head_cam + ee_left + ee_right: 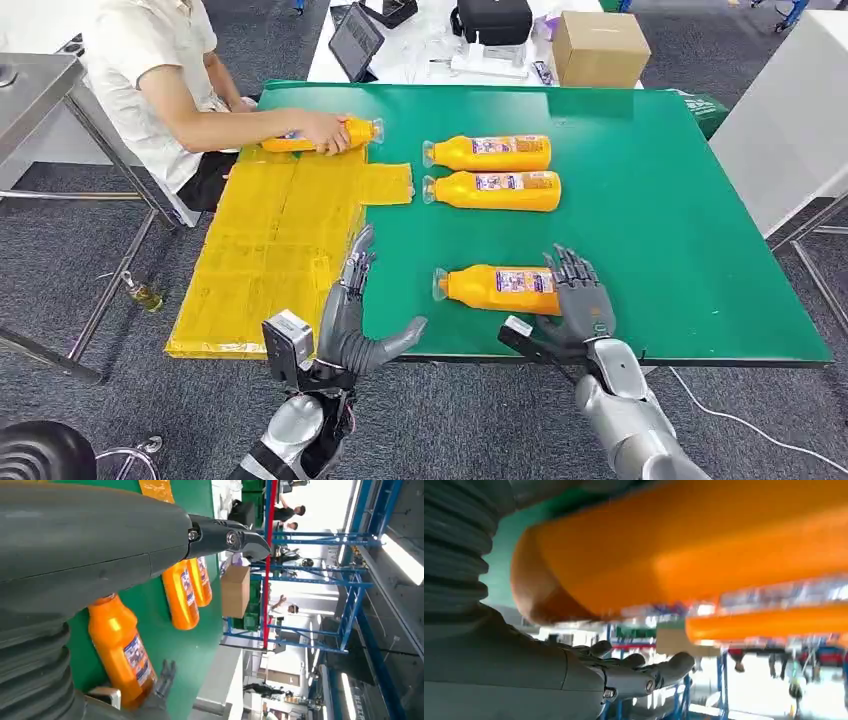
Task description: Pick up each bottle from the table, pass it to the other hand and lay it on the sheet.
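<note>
Right hand (pixel 574 675) beside near bottle (pixel 684 555), fingers (pixel 664 670) spread, not gripping; bottle blurred, lying on green table (pixel 509 545); second bottle (pixel 769 622) beyond

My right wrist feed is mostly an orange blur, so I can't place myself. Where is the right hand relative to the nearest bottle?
Observer: The right hand is at the base end of the nearest bottle, with its fingers spread and not closed round it.
Operator: Where's the left hand?
Observer: The left hand is open at the table's near edge, beside the yellow sheet.
Operator: Is the sheet free?
Observer: Not quite. A person's hand holds another bottle at the sheet's far end.
</note>
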You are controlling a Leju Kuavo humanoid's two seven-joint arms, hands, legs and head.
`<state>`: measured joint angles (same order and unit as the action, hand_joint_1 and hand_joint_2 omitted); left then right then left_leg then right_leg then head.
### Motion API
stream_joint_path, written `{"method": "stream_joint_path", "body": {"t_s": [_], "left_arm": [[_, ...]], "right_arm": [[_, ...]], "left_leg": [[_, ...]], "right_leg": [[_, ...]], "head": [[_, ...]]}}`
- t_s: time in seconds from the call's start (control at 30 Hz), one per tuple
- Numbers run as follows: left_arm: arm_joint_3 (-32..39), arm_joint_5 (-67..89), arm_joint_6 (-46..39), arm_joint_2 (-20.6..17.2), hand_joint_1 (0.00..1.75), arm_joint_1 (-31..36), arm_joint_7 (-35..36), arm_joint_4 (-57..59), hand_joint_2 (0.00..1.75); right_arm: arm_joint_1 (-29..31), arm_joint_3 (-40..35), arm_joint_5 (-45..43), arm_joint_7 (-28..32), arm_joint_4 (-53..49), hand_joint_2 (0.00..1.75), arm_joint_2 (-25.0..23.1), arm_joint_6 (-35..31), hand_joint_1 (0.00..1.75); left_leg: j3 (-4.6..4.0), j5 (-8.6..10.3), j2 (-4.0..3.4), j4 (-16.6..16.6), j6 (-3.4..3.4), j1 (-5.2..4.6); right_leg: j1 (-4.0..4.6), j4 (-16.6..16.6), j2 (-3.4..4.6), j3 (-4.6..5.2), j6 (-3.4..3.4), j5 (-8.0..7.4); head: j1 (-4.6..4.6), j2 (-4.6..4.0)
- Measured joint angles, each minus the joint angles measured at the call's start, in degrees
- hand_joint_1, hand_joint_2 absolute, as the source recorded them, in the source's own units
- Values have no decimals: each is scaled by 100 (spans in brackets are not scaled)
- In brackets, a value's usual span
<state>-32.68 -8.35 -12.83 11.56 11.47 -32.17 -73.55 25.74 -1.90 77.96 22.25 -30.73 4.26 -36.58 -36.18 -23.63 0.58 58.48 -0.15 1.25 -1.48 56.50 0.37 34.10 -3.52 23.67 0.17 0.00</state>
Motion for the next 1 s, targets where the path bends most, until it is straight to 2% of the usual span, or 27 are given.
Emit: {"method": "stream_joint_path", "body": {"t_s": [0.17, 0.23, 0.43, 0.63, 0.67, 0.83, 1.0], "left_arm": [[-2, -57, 83, 0, 0, 2, 50, 0, 175], [-2, -125, 164, 0, 0, 3, 120, 0, 175], [2, -188, 301, -2, 0, 9, 205, 0, 175], [4, -192, 389, -2, 0, 26, 254, -2, 175], [4, -192, 393, -2, 0, 29, 258, -2, 175], [20, -449, 284, 4, 0, 27, 411, 0, 175], [188, -1767, -256, 101, 0, -2, 984, 123, 175]], "right_arm": [[232, -347, 92, -321, 258, 175, 92, 326, 166], [318, -461, 63, -380, 304, 175, 140, 476, 175], [527, -802, -45, -492, 345, 175, 290, 915, 175], [572, -994, -543, -334, 336, 175, 350, 1143, 173], [569, -1001, -767, -178, 334, 175, 352, 1205, 175], [357, -898, -2882, 895, 87, 175, 249, 1628, 154], [-230, -907, -4265, 1132, -777, 175, -129, 1230, 145]], "left_leg": [[16, 0, -4, 0, 1, 0], [18, 3, -4, 0, 4, 0], [21, 7, 2, 1, 9, -1], [23, 6, 1, 1, 9, -1], [23, 6, 2, 1, 9, -1], [31, 1, -6, 1, 4, 0], [26, 0, -12, 0, 1, 9]], "right_leg": [[0, -2, 8, -13, 0, -2], [0, -2, 8, -16, -3, -5], [-1, -2, 7, -22, -8, -7], [-1, -3, 7, -24, -8, -7], [-1, -3, 7, -24, -8, -7], [2, -2, 15, -32, -7, -8], [11, -1, 26, -21, -5, -8]], "head": [[0, 0], [0, 0], [0, 0], [0, 0], [2, 0], [4, 0], [0, 0]]}}
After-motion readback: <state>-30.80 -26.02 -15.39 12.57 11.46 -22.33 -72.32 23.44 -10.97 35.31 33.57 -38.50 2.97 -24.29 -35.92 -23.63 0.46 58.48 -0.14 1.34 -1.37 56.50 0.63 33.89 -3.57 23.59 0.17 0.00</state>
